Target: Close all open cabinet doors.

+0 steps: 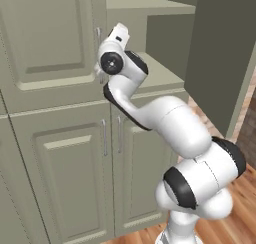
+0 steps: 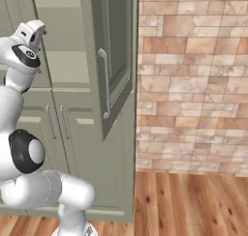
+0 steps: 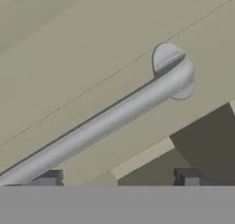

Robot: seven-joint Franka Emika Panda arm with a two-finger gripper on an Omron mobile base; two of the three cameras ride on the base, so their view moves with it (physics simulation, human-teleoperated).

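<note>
The gripper (image 3: 118, 178) was seen with its jaws spread and nothing between them, right up against the silver bar handle (image 3: 98, 126) of the left upper cabinet door (image 1: 47, 43), which looked shut. Further right, the other tall door (image 2: 114, 56) stood swung wide open beside the brick wall (image 2: 193, 80). That door should be pushed flat on its panel, with steady pressure kept until flush.

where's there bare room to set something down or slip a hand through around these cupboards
Free: the shelf inside the open cupboard, bordered by the closed upper door and the swung-out door; also the wood floor below the brick wall. Crowded: at the closed door's bar handle, where the gripper hovers open.
</note>
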